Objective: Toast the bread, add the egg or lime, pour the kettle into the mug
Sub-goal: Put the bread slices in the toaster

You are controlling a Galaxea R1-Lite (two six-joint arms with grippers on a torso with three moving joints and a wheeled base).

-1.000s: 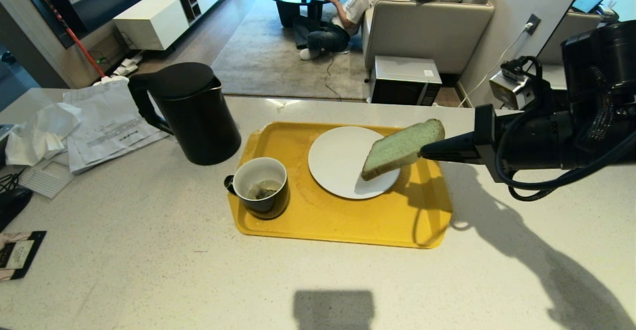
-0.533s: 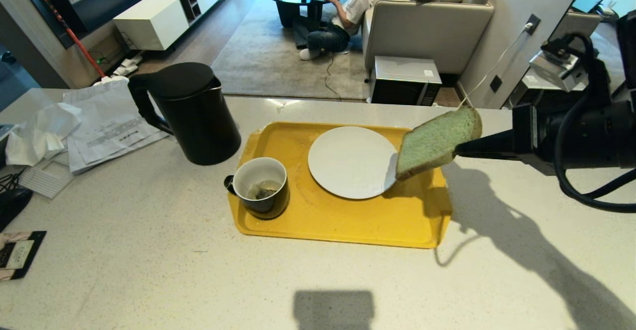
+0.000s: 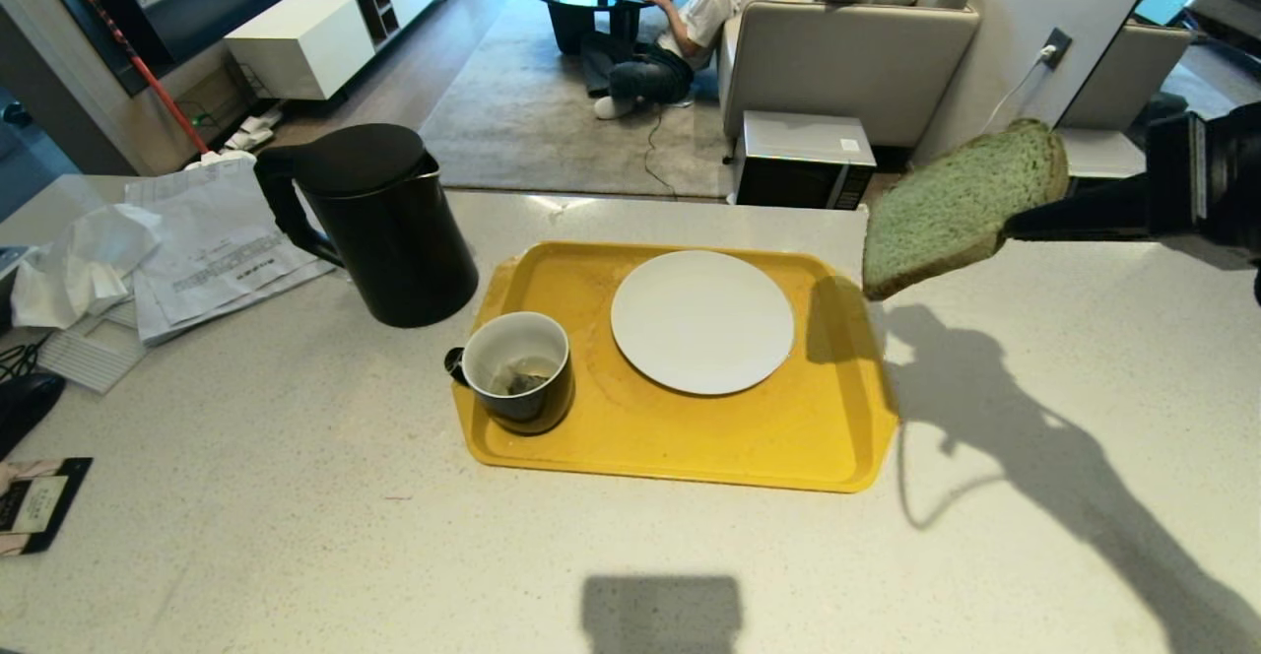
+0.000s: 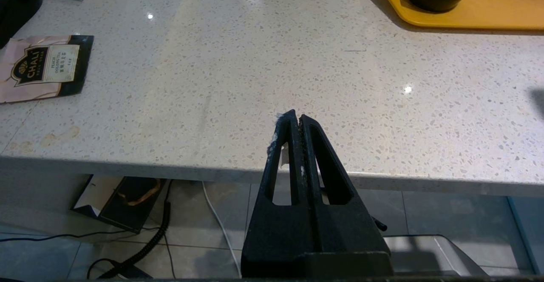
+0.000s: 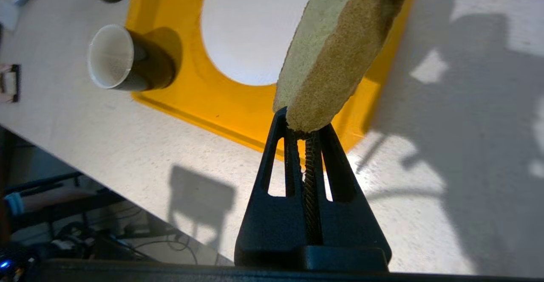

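Observation:
A pale green slice of bread (image 3: 961,206) with a brown crust hangs in the air past the yellow tray's (image 3: 680,437) right edge. My right gripper (image 3: 1015,226) is shut on one edge of the bread (image 5: 335,48), reaching in from the right. The white plate (image 3: 701,321) on the tray is bare. A black mug (image 3: 519,370) with a tea bag inside stands on the tray's front left corner. The black kettle (image 3: 379,221) stands on the counter left of the tray. My left gripper (image 4: 296,118) is shut and empty, at the counter's front edge. Egg and lime are out of view.
Crumpled papers and tissue (image 3: 148,255) lie at the counter's left, with a tea sachet (image 3: 34,504) near the front left corner. Beyond the counter stand a microwave (image 3: 803,157) on the floor and a sofa (image 3: 852,43); a person (image 3: 680,19) sits at a low table.
My right gripper has carried the bread up and to the right, from over the plate to beyond the tray's right edge. The plate now shows bare. The left arm has not moved.

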